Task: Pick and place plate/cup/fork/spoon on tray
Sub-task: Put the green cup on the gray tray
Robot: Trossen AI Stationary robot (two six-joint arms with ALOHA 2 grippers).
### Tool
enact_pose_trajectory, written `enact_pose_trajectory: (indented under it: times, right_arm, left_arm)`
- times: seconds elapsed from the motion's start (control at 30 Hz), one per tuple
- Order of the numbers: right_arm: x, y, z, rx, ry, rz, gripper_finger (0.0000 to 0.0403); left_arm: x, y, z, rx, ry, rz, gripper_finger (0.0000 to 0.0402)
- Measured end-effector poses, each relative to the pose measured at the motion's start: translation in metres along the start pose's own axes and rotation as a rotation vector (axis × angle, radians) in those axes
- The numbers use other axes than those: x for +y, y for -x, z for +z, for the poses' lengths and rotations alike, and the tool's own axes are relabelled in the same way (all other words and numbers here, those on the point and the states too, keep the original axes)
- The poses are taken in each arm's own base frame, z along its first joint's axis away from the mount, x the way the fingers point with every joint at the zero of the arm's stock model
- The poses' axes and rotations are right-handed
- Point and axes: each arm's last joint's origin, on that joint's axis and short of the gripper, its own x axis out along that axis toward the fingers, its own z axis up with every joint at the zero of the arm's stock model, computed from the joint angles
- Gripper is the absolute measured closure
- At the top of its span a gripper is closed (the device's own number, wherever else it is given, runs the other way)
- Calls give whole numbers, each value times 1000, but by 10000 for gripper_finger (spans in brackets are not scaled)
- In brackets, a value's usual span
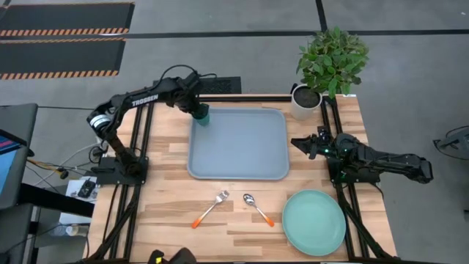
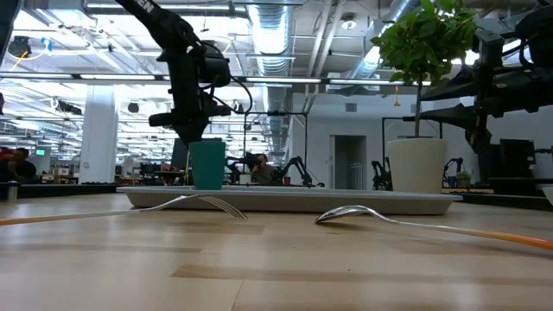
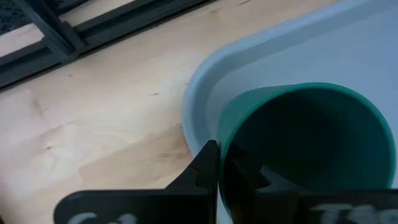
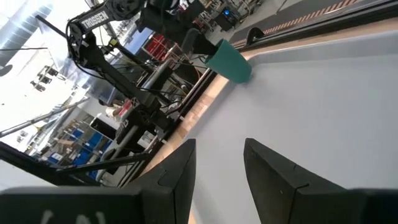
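The left gripper point(image 1: 200, 111) pinches the rim of the small dark green round cup point(image 1: 201, 115), which stands at the far left corner of the large light blue-grey rectangular tray point(image 1: 242, 158). The right gripper point(image 1: 302, 142), fingers spread and holding nothing, hangs beside the tray's right edge. The orange-handled metal fork point(image 1: 211, 208) and orange-handled metal spoon point(image 1: 258, 208) lie on the wooden table point(image 1: 168, 161) near its front edge. The large mint-green round plate point(image 1: 314, 222) sits at the table's front right corner.

Overhead view straight down, low view level across table, wrist views close, all sharing the tray point(image 1: 238, 143).
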Motion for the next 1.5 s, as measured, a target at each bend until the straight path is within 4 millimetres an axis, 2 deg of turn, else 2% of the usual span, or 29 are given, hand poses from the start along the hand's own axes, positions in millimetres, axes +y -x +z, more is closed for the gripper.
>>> enact_pose_trajectory:
  times: [0.2, 0.5, 1.17, 1.3, 1.5]
  right_arm:
    - [0, 0, 0, 0, 1, 0, 242]
    - [0, 0, 0, 0, 0, 0, 242]
    - [0, 0, 0, 0, 4, -1, 242]
    - [0, 0, 0, 0, 5, 0, 242]
    - [0, 0, 0, 0, 5, 0, 242]
  left_arm:
    - [0, 0, 2, -20, -20, -6, 401]
    - [-3, -18, 5, 16, -34, 0, 401]
    - [-3, -12, 10, 8, -83, 26, 401]
    - [-3, -12, 11, 2, -94, 35, 388]
    - [-2, -12, 11, -16, -91, 78, 343]
